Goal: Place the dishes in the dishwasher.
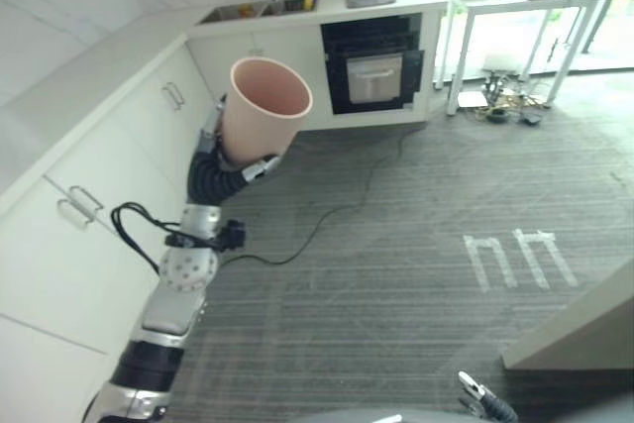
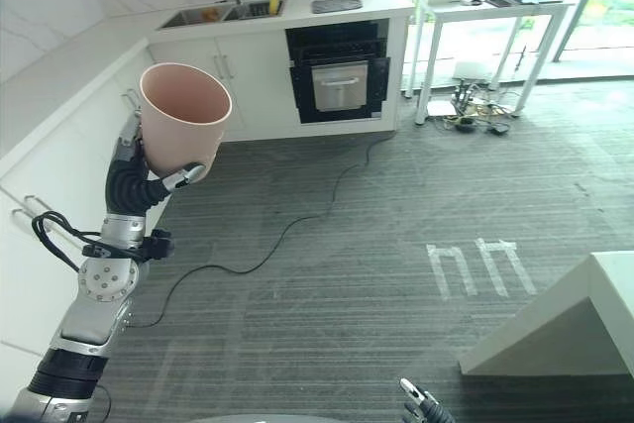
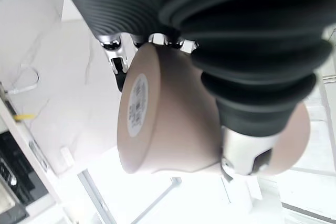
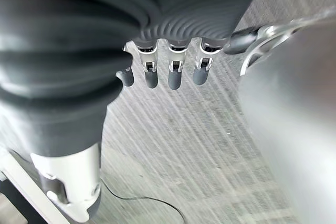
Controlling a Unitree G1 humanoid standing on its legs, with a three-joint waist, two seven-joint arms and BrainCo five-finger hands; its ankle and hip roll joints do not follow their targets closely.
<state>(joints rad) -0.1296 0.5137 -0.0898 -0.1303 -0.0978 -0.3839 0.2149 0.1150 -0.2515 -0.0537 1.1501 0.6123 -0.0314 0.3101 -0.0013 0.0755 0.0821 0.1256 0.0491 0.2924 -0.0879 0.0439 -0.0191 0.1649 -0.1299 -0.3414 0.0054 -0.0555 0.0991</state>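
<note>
Left hand [image 3: 247, 150] grips the pink cup [image 1: 264, 111]; wrist view reveals its base label [image 3: 137, 105].

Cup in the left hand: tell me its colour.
Pale pink cup, with a white label on its base, held in the left hand; clearest in the right eye view.

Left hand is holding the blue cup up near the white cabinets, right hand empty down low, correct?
Not quite: the cup is pale pink, not blue, as the left eye view shows. The rest holds: the left hand grips it beside the white cabinets, and the right hand hangs empty.
</note>
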